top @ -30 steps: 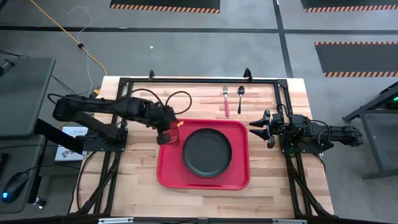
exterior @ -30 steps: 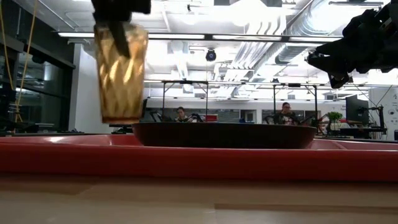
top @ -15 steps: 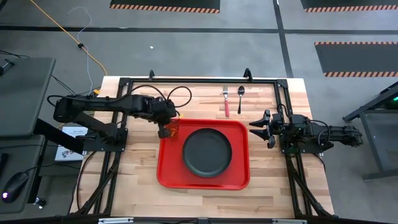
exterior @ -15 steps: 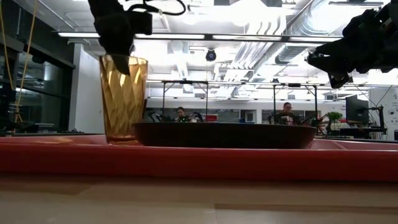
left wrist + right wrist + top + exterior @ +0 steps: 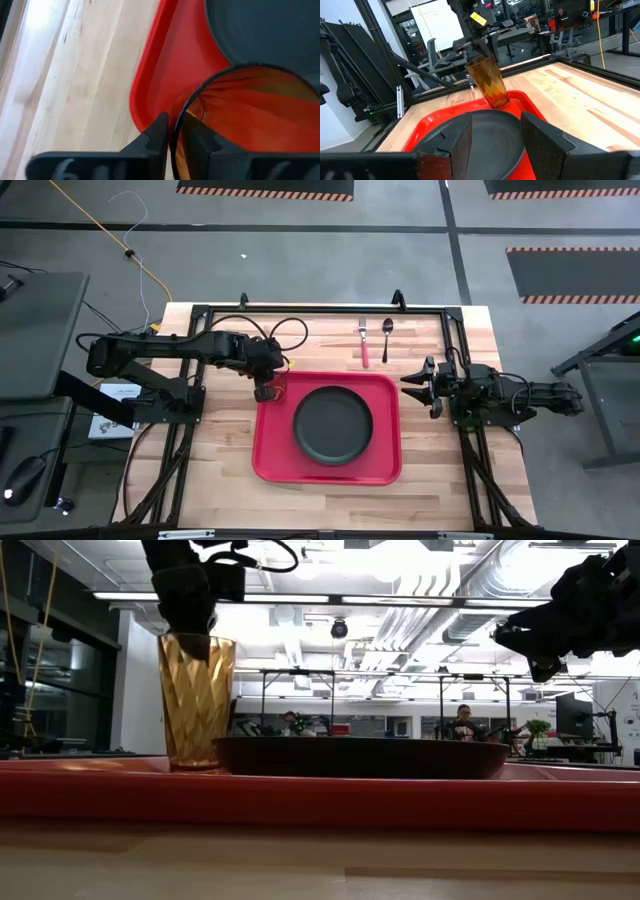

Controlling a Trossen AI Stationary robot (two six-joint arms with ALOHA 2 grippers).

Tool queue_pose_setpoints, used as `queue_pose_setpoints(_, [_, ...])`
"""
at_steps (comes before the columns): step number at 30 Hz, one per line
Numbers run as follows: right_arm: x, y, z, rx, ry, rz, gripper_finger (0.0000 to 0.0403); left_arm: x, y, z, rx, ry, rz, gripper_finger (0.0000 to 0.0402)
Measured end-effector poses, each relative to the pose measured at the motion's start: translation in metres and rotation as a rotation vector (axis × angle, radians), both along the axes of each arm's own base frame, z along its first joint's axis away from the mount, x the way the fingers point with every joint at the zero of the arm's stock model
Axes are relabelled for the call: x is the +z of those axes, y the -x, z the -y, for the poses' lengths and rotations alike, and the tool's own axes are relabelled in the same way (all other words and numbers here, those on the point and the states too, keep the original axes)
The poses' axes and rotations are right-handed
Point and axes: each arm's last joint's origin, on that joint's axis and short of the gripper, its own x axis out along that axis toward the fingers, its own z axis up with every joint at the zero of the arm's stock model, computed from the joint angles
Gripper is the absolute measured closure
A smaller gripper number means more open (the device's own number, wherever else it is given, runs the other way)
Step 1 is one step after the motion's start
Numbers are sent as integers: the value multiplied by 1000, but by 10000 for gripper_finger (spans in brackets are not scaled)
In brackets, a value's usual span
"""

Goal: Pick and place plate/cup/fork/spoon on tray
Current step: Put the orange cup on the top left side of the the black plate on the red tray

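Observation:
The amber ribbed cup (image 5: 277, 385) stands upright by its base in the far-left corner of the red tray (image 5: 270, 460). It also shows in the low view (image 5: 197, 700). The dark plate (image 5: 333, 423) lies in the tray's middle. My left gripper (image 5: 266, 389) is starting to let go of the cup's rim from above. The pink-handled fork (image 5: 364, 345) and the dark spoon (image 5: 386, 338) lie side by side on the wood beyond the tray. My right gripper (image 5: 418, 395) hangs open and empty above the table, right of the tray. My left gripper is opening around the cup's wall at the rim (image 5: 181, 111), on the side away from the plate. One finger (image 5: 156, 132) is outside and the other inside the cup. The fingers come from above, pointing down. The cup stands upright with its base on the tray (image 5: 160, 75).
A black metal frame (image 5: 300, 310) runs around the table's far part and sides. The fork and spoon lie just inside its far bar. Bare wood lies left, right and in front of the tray. People sit in the room far behind the table (image 5: 460, 723).
My left gripper has gone down and a little toward the table's far edge with the cup. The cup hung clear of the tray a second ago. Now its base stands in the tray's far-left corner. The gripper is starting to let go of the rim.

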Motion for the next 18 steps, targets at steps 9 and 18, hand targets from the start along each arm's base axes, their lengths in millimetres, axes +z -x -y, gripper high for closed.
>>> queue_pose_setpoints(9, [0,0,0,0,0,0,242,2,-4,0,-14,16,52,309])
queue_pose_setpoints(18, [0,0,0,0,0,0,242,2,-4,-1,-32,18,49,225])
